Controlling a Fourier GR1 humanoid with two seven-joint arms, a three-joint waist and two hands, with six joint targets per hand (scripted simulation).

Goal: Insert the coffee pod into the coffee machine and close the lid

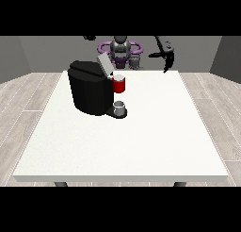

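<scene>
The white table [141,146] lies bare across its whole near half and its right side, so a hand can pass freely there. The only obstacle is the black coffee machine [90,92], standing at the far left part of the table. Its grey lid [104,64] tilts up and open, leaving room above the red head [119,85]. A small grey cup [120,106] sits under that head. The hand at the view's right [165,54] hangs in open air above the far right edge, well apart from the machine
</scene>
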